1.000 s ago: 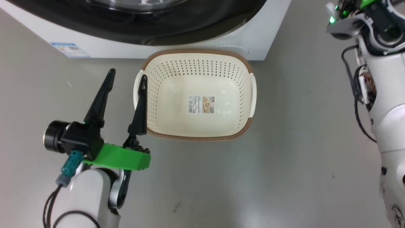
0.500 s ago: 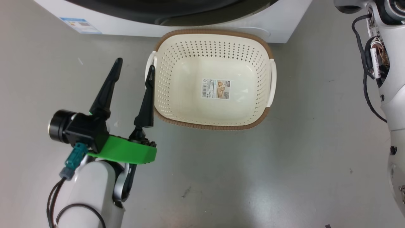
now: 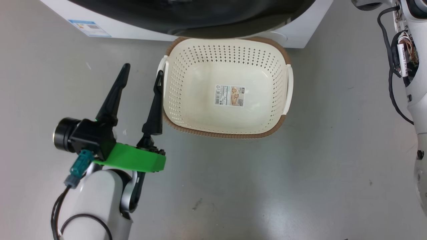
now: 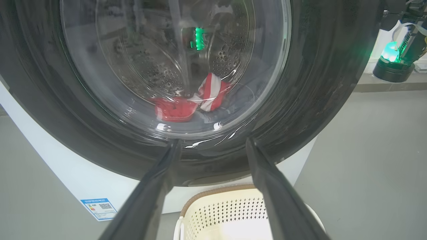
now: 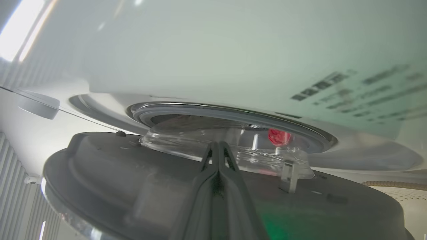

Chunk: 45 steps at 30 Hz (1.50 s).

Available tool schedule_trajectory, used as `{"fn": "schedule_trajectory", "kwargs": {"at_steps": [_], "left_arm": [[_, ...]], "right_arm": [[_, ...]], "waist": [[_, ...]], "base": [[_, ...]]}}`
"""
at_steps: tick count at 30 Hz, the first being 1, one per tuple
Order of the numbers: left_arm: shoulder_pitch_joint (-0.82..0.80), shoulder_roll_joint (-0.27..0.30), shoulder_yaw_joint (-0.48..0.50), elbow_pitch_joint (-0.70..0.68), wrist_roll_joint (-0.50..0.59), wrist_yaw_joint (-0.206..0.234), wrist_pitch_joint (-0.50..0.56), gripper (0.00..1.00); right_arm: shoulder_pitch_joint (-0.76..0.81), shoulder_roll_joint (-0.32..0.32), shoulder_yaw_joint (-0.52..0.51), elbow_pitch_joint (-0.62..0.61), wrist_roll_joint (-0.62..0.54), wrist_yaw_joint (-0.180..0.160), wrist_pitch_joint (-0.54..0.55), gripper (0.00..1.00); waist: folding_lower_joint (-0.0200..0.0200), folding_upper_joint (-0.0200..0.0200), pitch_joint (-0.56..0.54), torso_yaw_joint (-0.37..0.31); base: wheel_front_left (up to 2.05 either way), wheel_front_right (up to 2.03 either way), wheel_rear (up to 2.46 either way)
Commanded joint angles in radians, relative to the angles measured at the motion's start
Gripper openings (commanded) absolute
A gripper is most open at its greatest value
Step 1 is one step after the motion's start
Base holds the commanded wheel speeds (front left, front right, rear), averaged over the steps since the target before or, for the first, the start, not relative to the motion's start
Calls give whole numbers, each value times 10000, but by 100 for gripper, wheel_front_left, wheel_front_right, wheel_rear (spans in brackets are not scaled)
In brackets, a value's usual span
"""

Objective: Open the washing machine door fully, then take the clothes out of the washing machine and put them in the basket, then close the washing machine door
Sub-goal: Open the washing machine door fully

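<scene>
**Head view.** You see the left gripper [image 3: 143, 70] at lower left, its fingers spread wide with nothing between them. The inner finger lines up with the basket's left handle; you cannot tell whether they touch. The basket [image 3: 227, 135] stands on the grey floor [image 3: 300, 166] right in front of the washer [image 3: 133, 28], and its far rim runs under the black rim of the door [image 3: 200, 20]. A sticker [image 3: 230, 95] shows on the basket's bottom. A blue label [image 3: 89, 27] sits on the washer's lower front. The right arm [image 3: 410, 66] runs up the right edge.

**Left wrist view.** The left gripper [image 4: 212, 142] points at the door [image 4: 333, 83], with the basket [image 4: 217, 206] below it. Through the glass you see the clothes [image 4: 175, 108], red with white stripes, lying low in the perforated drum [image 4: 230, 56].

**Right wrist view.** The right gripper [image 5: 217, 146] is pressed shut on nothing. Its tips are in the gap between the door's inner side [image 5: 133, 180] and the washer front [image 5: 200, 50], at the glass bowl. You cannot tell whether they touch it. The door stands ajar, with the bowl partly out of the grey ring [image 5: 233, 115]. A red patch of the clothes [image 5: 279, 136] shows through the glass.
</scene>
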Motion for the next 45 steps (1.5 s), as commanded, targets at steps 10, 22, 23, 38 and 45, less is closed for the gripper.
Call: {"fn": "schedule_trajectory", "kwargs": {"at_steps": [10,22,23,38,45], "left_arm": [[154,249,440,105,11,89,-90,100],[601,252,622,415,141,88,-90,100],[643,253,635,440,132,85,-90,100],[983,334,812,680,88,99,-90,100],[922,373,848,548,97,129,-90,100]], "right_arm": [[893,511,302,-500,189,40,476,0],[1811,696,761,-631,237,40,766,0],[1891,706,795,-644,248,40,781,0],[2405,794,1538,-482,316,40,842,0],[2384,799,1724,-741,-538,40,-886,0]], "waist": [[0,-1,-577,-242],[0,-1,-1450,-435],[0,-1,-1514,-446],[0,-1,-1844,-633],[0,-1,-1744,-837]], "base": [[0,0,0],[0,0,0],[0,0,0],[0,0,0],[0,0,0]]}}
